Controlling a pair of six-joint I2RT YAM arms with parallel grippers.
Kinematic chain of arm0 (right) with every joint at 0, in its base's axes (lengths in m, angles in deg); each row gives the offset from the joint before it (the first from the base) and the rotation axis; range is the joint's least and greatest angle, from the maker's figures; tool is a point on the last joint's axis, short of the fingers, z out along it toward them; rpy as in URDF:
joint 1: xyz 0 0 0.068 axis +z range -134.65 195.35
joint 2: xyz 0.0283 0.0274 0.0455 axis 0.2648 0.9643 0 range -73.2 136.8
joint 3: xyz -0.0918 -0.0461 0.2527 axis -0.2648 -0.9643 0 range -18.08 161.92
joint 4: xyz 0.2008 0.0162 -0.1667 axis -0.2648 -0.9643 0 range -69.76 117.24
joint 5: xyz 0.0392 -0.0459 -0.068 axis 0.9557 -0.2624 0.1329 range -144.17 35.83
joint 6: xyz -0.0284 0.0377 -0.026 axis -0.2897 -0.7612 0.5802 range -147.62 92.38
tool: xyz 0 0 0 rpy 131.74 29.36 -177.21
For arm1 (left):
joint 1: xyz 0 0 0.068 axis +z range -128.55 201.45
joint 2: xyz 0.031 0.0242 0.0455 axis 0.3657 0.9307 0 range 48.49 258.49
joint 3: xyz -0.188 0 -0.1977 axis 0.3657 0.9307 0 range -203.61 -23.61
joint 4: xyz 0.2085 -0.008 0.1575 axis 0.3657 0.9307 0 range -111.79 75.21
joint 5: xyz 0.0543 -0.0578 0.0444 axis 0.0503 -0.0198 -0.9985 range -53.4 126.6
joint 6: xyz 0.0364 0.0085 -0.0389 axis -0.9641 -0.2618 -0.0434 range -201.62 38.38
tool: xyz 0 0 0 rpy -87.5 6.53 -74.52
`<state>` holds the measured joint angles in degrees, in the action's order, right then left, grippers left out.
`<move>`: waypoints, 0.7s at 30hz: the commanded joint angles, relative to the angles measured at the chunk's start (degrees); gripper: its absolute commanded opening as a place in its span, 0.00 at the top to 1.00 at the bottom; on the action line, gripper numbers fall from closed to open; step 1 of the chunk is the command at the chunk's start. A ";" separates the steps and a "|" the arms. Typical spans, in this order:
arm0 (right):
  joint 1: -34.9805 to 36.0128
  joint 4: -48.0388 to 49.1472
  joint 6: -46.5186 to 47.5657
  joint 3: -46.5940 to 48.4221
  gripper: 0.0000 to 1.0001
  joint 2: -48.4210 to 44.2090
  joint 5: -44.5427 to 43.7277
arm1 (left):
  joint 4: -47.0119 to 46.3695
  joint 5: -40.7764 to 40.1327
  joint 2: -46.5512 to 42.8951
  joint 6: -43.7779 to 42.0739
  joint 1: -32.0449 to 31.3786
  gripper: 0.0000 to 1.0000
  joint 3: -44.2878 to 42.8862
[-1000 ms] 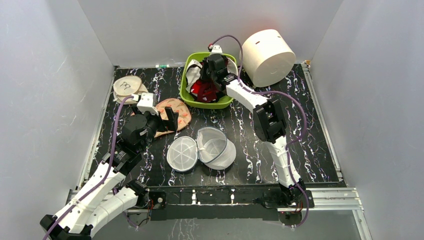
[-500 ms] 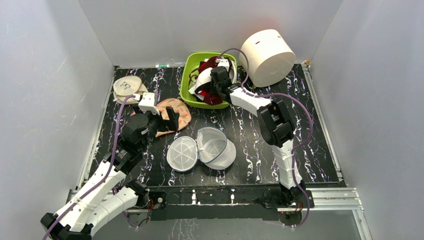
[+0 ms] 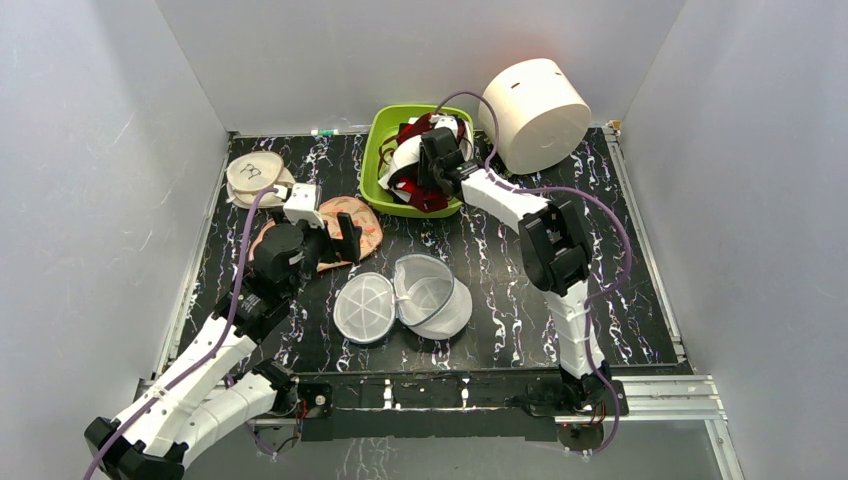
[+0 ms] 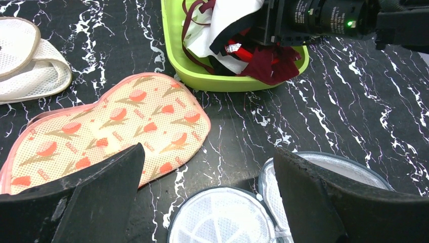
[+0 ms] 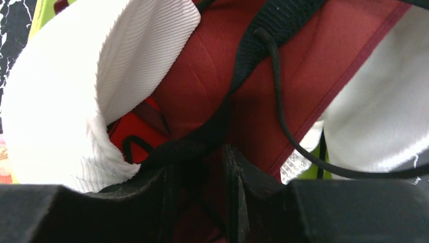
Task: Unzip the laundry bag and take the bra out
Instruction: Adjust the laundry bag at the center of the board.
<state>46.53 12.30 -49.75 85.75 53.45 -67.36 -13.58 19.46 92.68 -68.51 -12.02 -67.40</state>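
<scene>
The laundry bag (image 3: 437,297) lies unzipped at the table's middle, and its round lid (image 3: 363,307) is folded out flat to the left. The lid (image 4: 220,218) and the bag's rim (image 4: 349,164) also show in the left wrist view. The maroon bra (image 3: 428,197) lies in the green bin (image 3: 378,130), partly over its front rim (image 4: 270,63). My right gripper (image 3: 428,180) is down in the bin. Its jaws stand a little apart (image 5: 197,157), with the bra's maroon fabric (image 5: 303,66) and a black strap (image 5: 222,121) running between them. My left gripper (image 3: 335,240) hangs wide open (image 4: 208,152) left of the bag, holding nothing.
A red-and-white garment (image 5: 50,101) fills the bin beside the bra. A big white cylinder (image 3: 535,100) stands at the back right, close to the right arm. A peach floral pouch (image 4: 116,121) and a white mesh pouch (image 3: 255,175) lie at the left.
My right gripper has gone down into the green bin with the bra, and its jaws have parted. The left arm has barely moved, still open.
</scene>
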 commanded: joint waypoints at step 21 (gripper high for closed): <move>0.18 -1.86 1.59 -17.83 0.12 -31.23 11.34 | 0.05 -0.23 2.37 0.43 0.45 0.02 -0.24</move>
<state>46.49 7.82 -48.89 70.78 28.21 -58.81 -13.54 19.65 95.04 -68.27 -11.98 -67.40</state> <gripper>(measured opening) 0.853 0.983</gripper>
